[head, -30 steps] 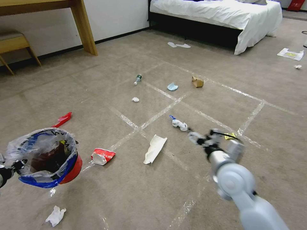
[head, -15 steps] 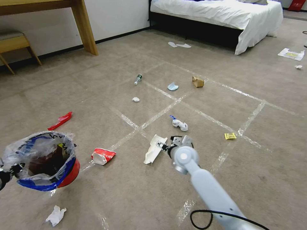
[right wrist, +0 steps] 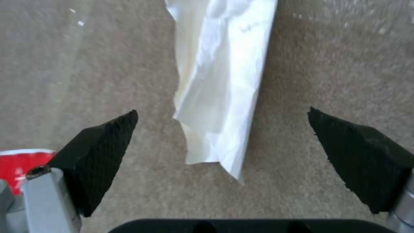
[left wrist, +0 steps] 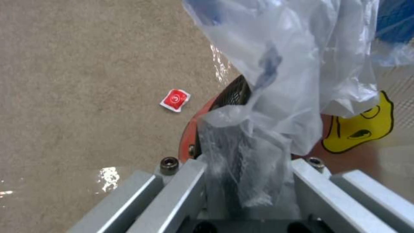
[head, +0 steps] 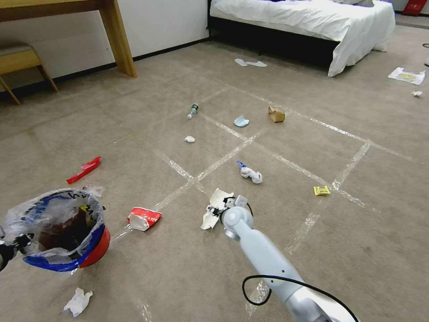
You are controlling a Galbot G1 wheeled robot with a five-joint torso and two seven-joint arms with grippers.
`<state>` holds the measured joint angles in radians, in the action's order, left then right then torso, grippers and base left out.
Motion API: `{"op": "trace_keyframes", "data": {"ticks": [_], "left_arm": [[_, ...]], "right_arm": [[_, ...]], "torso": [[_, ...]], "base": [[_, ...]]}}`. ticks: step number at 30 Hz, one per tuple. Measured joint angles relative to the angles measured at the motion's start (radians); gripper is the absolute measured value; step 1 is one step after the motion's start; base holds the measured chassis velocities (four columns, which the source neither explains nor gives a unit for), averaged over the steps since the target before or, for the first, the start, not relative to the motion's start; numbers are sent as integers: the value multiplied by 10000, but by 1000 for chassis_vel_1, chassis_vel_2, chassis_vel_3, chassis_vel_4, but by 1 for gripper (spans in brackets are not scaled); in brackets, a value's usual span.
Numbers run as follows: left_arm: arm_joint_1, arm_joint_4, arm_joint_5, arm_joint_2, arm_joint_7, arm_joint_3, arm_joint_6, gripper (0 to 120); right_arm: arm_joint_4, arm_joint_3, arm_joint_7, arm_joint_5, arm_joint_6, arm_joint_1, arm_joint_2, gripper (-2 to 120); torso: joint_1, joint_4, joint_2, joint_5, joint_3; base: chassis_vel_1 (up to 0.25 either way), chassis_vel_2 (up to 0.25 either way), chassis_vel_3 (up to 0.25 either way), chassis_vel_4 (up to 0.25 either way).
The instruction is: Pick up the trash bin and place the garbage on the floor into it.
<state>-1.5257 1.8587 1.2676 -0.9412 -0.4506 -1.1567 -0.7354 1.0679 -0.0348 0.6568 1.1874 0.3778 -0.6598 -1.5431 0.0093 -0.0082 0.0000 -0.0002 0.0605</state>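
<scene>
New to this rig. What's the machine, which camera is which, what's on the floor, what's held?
It is a wheeled robot with two arms. The wide picture comes from its head camera, looking down at the floor; the two close-ups come from cameras on its wrists.

The left tool is shut on the rim of the trash bin, a red bucket with a clear plastic liner, held off the carpet on the robot's left.

The right tool is open, its black pads spread to either side of a long white paper that lies flat. It is not gripped yet.

Other litter: a red-and-white wrapper, a white tissue, a red strip, a small bottle, a blue mask, a brown paper bag and a yellow packet.
</scene>
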Motion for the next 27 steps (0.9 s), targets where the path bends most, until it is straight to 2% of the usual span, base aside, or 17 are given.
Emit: {"op": "trace_keyframes", "data": {"ticks": [15,22,24,27], "left_arm": [[-26,222,28,-35,9,39,0,0],[-69,332,42,1,12,36,0,0],[-91,382,44,8,15,35,0,0],[-96,398,46,11,18,35,0,0]], "right_arm": [[-1568,109,-877,-846,-401,330,-663,100],[-2207,161,-1247,-1244,-621,546,-674,99],[-2418,237,-1421,-1347,-633,643,-673,92],[-2504,259,-1497,-1397,-635,660,-672,90]], "torso": [[0,1,0,2,0],[1,-2,0,2,0],[0,-2,0,2,-1],[0,-1,0,1,0]], "base": [[0,0,0,0],[0,0,0,0],[0,0,0,0],[0,0,0,0]]}}
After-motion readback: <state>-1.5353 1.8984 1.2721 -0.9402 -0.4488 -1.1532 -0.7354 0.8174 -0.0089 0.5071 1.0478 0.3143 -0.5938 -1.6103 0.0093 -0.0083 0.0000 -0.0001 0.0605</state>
